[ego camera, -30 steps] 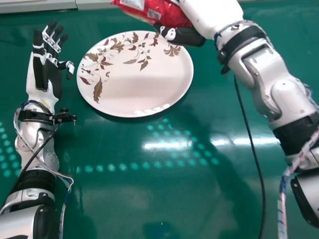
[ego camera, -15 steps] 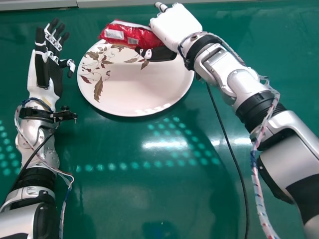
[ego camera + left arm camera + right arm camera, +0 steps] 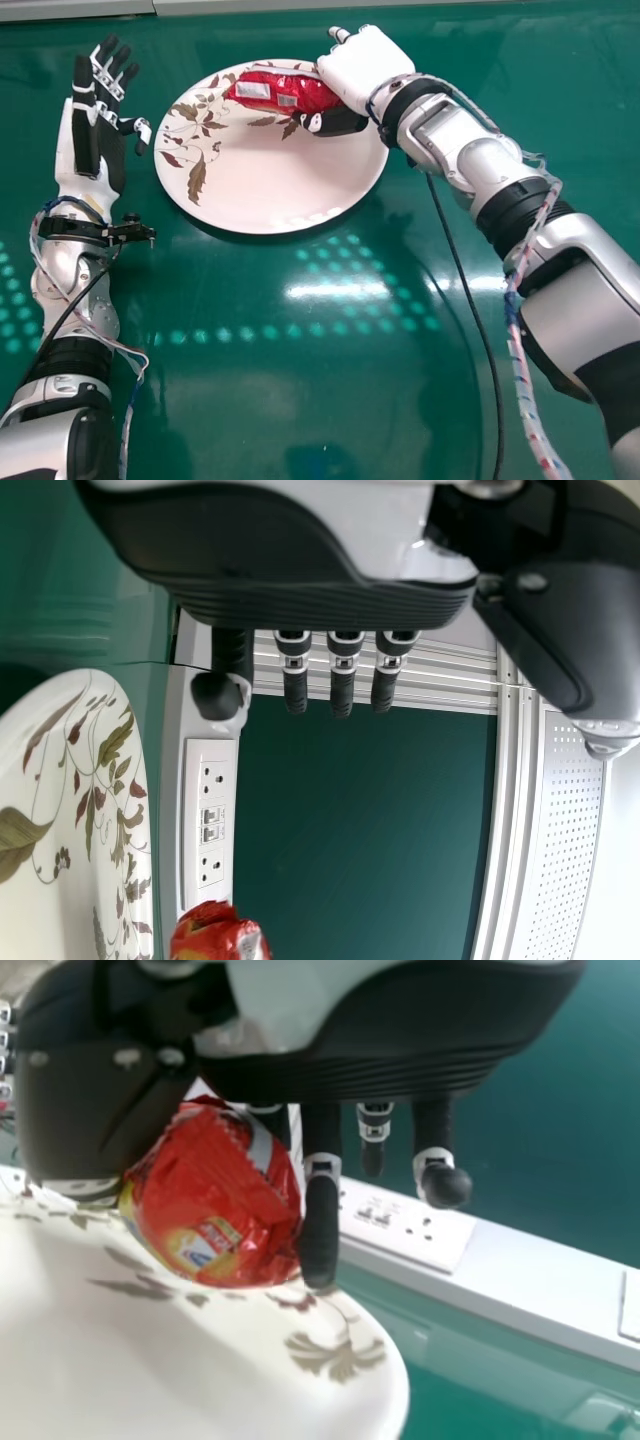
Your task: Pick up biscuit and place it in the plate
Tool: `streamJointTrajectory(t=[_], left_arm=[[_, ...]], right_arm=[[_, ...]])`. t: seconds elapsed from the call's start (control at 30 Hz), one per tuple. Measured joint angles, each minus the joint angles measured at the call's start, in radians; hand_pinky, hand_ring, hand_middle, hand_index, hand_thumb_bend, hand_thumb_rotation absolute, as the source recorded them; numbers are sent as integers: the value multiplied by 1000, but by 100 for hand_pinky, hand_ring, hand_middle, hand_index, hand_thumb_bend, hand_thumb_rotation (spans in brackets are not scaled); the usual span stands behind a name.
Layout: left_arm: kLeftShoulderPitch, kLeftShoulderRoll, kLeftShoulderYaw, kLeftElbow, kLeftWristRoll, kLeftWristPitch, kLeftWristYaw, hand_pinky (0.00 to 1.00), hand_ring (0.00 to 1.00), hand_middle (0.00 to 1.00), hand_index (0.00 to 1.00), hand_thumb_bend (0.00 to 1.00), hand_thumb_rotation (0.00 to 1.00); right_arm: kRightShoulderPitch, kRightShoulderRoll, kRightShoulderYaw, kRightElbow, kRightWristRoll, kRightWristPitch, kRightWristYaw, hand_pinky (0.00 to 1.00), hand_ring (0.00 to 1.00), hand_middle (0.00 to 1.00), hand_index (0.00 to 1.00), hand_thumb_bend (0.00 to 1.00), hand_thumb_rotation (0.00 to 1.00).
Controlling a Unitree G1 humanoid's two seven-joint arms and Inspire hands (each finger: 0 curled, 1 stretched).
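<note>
Your left hand: fingers straight, beside the plate's left edge. Biscuit: red wrapper, pale labels, at the plate's far side; your right hand grips it, thumb against fingers.

The biscuit is over the plate's far part, between the left hand and right hand.
</note>
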Motion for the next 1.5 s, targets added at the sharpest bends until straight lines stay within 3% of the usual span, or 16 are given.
streamJointTrajectory(t=[0.3,0.4,0.43,0.47,0.53,0.6,0.7,0.83,1.03,1.3,1.4,1.5], left_arm=[[7,-5,0,-13,0,-1,4,0,100,100,100,100,94],[8,-7,0,-17,0,-1,13,0,100,100,100,100,94],[9,-7,0,-18,0,-1,16,0,100,100,100,100,94],[9,-8,0,-20,0,-1,17,0,100,100,100,100,94],[10,-9,-1,-21,0,-1,17,0,100,100,100,100,93],[11,-11,-1,-21,0,-1,18,0,100,100,100,100,93],[11,-12,-1,-21,0,-3,18,0,100,100,100,100,93],[11,-12,-1,-18,0,-15,13,0,100,100,100,100,96],[4,-11,-1,-2,-1,-19,-7,0,100,100,100,98,98],[4,-13,0,-6,-1,-15,-16,0,100,100,100,100,95],[4,-13,-1,-6,0,-15,-15,0,100,100,100,100,96],[4,-11,-1,-3,2,-17,-14,0,100,100,100,100,97]], right_arm=[[1,-13,-2,-26,18,15,36,6,11,47,47,53,0],[3,-15,-21,-51,47,18,38,23,32,45,51,52,0],[6,-17,-24,-64,52,21,39,32,42,53,58,74,24],[9,-20,-24,-76,53,21,38,37,47,59,66,86,40],[16,-31,-24,-97,51,24,34,47,64,78,85,96,63],[22,-44,-24,-119,48,36,32,60,81,94,97,99,75],[32,-64,-24,-144,43,57,32,71,94,99,100,100,82],[49,-85,-25,-172,43,70,42,77,99,100,100,100,88],[58,-111,-31,-203,41,91,49,73,97,100,100,100,91],[93,-150,-85,-264,55,129,74,74,97,100,100,100,86],[123,-172,-141,-342,88,156,98,72,95,100,99,100,79],[179,-183,-238,-446,176,197,129,67,91,100,99,92,71]])
